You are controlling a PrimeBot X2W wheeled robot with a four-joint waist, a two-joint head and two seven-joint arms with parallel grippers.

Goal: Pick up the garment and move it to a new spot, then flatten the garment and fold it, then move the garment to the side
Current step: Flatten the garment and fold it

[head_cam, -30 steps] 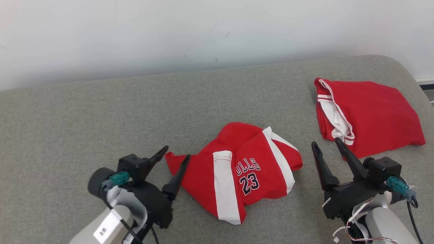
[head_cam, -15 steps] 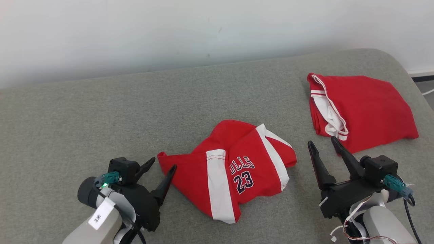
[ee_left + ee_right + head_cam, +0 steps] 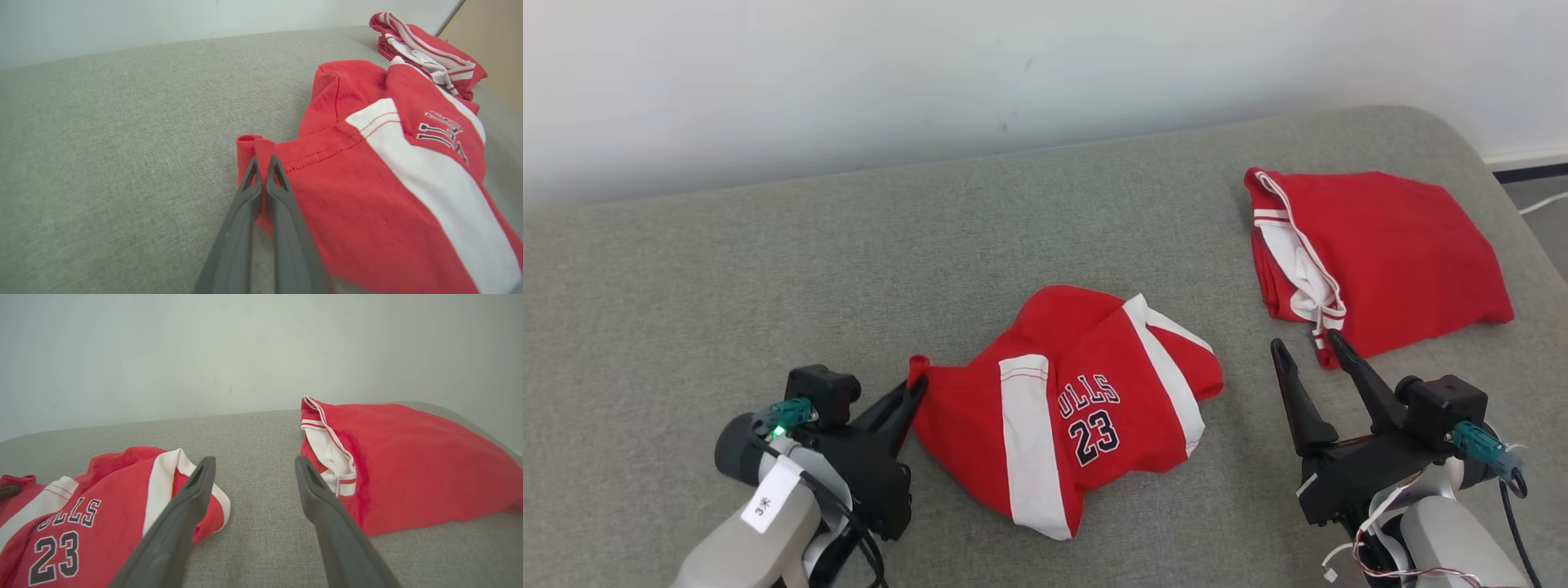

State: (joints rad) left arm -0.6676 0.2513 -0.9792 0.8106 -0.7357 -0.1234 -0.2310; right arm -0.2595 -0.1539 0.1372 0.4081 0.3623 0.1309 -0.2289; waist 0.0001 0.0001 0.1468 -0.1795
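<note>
Left fingers (image 3: 241,220): clamped tight together, and there's cloth between them! The hemmed corner of the garment (image 3: 367,171) is pinched right at the tips, red fabric showing in the slit between the two dark blades.
Left gripper (image 3: 917,384): down low at the lower left of the head view, pointing across towards the cloth, tips sunk into that red corner.
Right fingers (image 3: 184,514): spread wide, nothing in between, just grey upholstery showing through the gap.
Right gripper (image 3: 1305,343): lower right of the head view, pointing away from the robot and standing clear of the garment's right edge. Its outer tip lines up with the near corner of the second red piece (image 3: 1388,253); touching or not, can't tell.
Garment position: crumpled in the middle of the grey cushion (image 3: 727,269), sitting between the two grippers.
Garment look: red with broad white stripes, a dark "23" and part of some lettering facing up, and the gripped corner puckered.
Second red piece: folded flat at the far right of the cushion, well apart from the garment, its white-trimmed edge turned towards the middle.
Backdrop: pale wall (image 3: 849,73) running behind the cushion.
</note>
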